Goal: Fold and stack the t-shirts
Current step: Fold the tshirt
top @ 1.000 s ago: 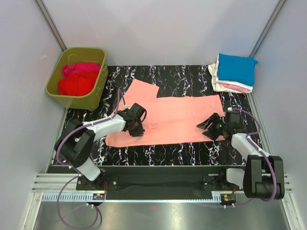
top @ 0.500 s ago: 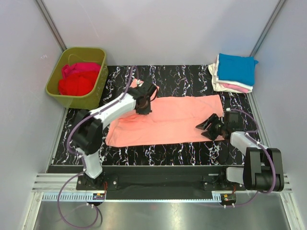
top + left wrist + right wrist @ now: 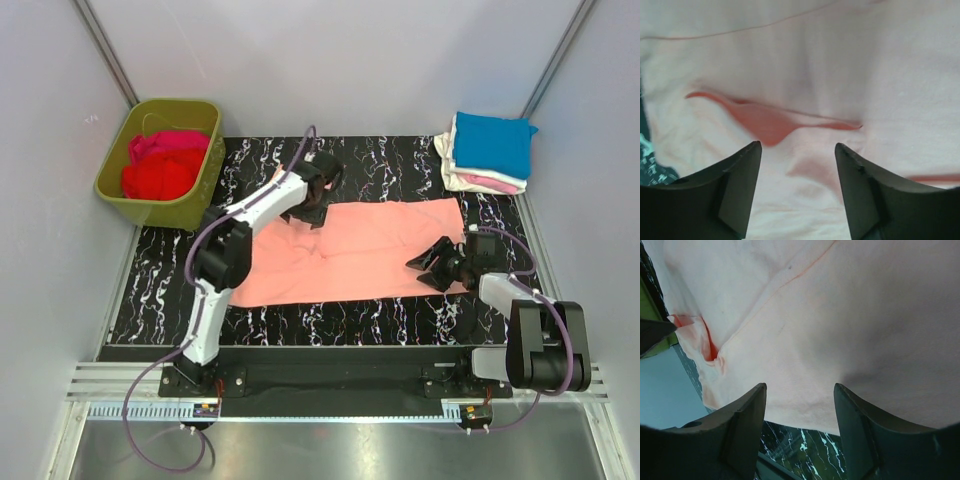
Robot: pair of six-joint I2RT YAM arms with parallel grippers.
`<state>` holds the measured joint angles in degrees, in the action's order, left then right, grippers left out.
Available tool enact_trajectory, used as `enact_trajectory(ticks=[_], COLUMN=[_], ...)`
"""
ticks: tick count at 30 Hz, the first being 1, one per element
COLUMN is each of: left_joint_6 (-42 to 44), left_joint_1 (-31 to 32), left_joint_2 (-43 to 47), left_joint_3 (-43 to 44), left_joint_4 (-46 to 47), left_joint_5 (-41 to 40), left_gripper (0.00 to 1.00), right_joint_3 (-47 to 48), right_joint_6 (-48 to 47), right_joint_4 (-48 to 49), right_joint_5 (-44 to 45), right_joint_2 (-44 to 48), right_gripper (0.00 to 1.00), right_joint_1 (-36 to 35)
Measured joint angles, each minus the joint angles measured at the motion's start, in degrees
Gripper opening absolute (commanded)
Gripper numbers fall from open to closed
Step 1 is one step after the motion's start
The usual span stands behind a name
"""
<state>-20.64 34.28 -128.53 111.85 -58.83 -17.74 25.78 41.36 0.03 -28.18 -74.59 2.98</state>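
Gaping apart with nothing between them, the jaws of the left gripper [image 3: 797,146] hang over a raised pucker [image 3: 767,122] in the salmon-pink t-shirt [image 3: 385,250], at the shirt's upper-left edge just above the centre of the top view. The right gripper [image 3: 800,387] is likewise released and empty, low over the shirt's right end, right of centre. The shirt lies spread across the middle of the black marbled table [image 3: 380,160]. At upper right sits a folded stack: a blue t-shirt [image 3: 492,142] over a cream t-shirt [image 3: 446,160] and a pink t-shirt [image 3: 492,184]. At upper left, an olive-green tub [image 3: 165,212] holds a red t-shirt [image 3: 155,178] and a magenta t-shirt [image 3: 170,142].
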Motion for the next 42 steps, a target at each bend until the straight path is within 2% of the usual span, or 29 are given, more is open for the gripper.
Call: enact_trajectory(ticks=[3,6,10,14,19,24,27,33,39,42], left_joint_6=[-0.11,-0.92,-3.23,-5.51,-8.37,-10.34,-11.17,-12.85,-17.03,-19.85], left_joint_1=[-0.96,-2.21,-5.09,-8.41,-11.54,-11.91,-11.89,-12.07,-11.08,-9.2], left_joint_2=[6.14,15.82,31.08,39.12,38.86,36.76,36.44,39.52,49.18,55.15], left_joint_3=[-2.91,-9.51,-24.52,-40.09,-53.22,-57.05,-58.71,-62.51,-70.51,-74.05], left_joint_4=[-0.04,0.74,5.22,10.27,17.44,21.81,24.48,27.58,25.86,22.56], left_joint_5=[-1.36,-1.84,-0.55,3.72,10.84,14.67,15.5,15.65,16.85,17.62], left_gripper=[0.7,0.71,0.71,0.7,0.69,0.67,0.67,0.66,0.67,0.68], right_joint_3=[0.0,0.07,1.68,7.39,15.56,18.36,17.94,13.44,10.73,9.51], right_joint_6=[-0.02,-0.24,-1.09,-2.8,-4.92,-6.1,-5.79,-3.28,-0.33,1.29], right_joint_4=[0.15,-1.46,-9.9,-17.49,-22.1,-24.44,-25.99,-27.65,-38.32,-43.08], right_joint_5=[-0.02,0.5,5.09,10.21,12.76,14.23,14.62,15.23,16.94,17.18], right_joint_2=[-0.55,0.33,5.62,7.8,-0.81,-9.29,-11.23,-5.68,2.69,10.47], right_gripper=[0.65,0.68,0.73,0.73,0.73,0.71,0.71,0.72,0.79,0.8], right_joint_1=[0.0,0.0,0.0,0.02,0.02,0.02,0.11,0.11,0.11,0.11])
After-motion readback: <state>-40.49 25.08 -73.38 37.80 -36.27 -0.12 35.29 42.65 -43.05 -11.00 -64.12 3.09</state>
